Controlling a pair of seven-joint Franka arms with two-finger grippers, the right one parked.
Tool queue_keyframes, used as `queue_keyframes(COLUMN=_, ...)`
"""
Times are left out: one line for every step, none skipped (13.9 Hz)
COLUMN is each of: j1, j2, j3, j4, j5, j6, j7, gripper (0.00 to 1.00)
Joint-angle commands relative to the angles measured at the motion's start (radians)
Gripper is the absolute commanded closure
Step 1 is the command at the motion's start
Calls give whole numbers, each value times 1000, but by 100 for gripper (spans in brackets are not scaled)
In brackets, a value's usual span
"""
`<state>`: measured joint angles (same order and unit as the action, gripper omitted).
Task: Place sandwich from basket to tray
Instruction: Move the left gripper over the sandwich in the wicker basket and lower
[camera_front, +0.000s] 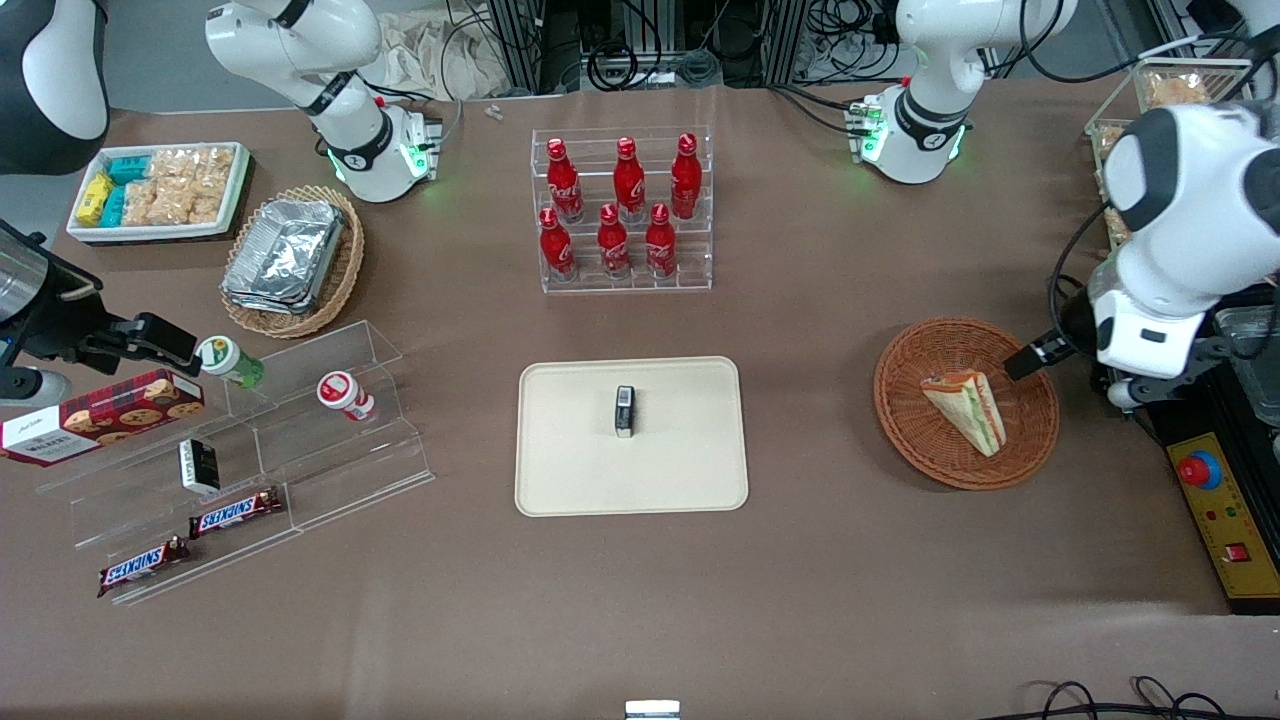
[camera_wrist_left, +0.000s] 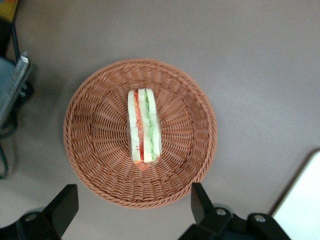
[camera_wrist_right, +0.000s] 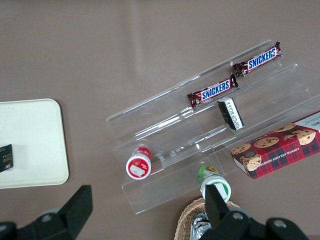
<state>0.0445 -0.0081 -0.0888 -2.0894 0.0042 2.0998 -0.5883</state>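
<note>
The sandwich (camera_front: 968, 408), a white bread wedge with red and green filling, lies in the round reddish-brown wicker basket (camera_front: 897, 400) toward the working arm's end of the table. In the left wrist view the sandwich (camera_wrist_left: 143, 127) rests on its edge in the middle of the basket (camera_wrist_left: 95, 135). My left gripper (camera_front: 1035, 358) hangs above the basket's rim, open and empty, its black fingers (camera_wrist_left: 200, 200) spread wide, clear of the sandwich. The cream tray (camera_front: 570, 440) lies at the table's middle; its corner shows in the left wrist view (camera_wrist_left: 306, 200).
A small black box (camera_front: 625, 411) stands on the tray. A clear rack of red bottles (camera_front: 622, 215) stands farther from the camera than the tray. A control box with a red button (camera_front: 1215, 500) sits beside the basket at the table's edge.
</note>
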Motion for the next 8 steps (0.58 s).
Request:
queue_keyframes(j1=-5, j2=-46, j3=0, j4=-159, j5=23, j6=156, j7=-129, gripper=0)
queue_keyframes(j1=-2, j2=-30, j3=1, j4=-179, j5=22, j6=195, j7=-143, gripper=0)
queue_keyframes(j1=-2, j2=-1, j3=0, j4=-179, j5=22, j6=218, j7=-183, gripper=0)
queue_keyframes(j1=-5, j2=34, j3=0, j4=-179, j5=23, j6=255, j7=-242, gripper=0)
queue_keyframes(j1=-6, j2=66, j3=0, j4=-184, j5=23, j6=303, j7=-295, gripper=0)
queue_keyframes(j1=-6, j2=91, j3=0, j4=-195, j5=23, j6=340, j7=-315, gripper=0)
queue_keyframes(j1=-6, j2=103, j3=0, j4=-204, j5=23, j6=370, j7=-318, gripper=0)
queue_keyframes(j1=-6, j2=115, j3=0, j4=-213, j5=25, j6=378, j7=-318, gripper=0)
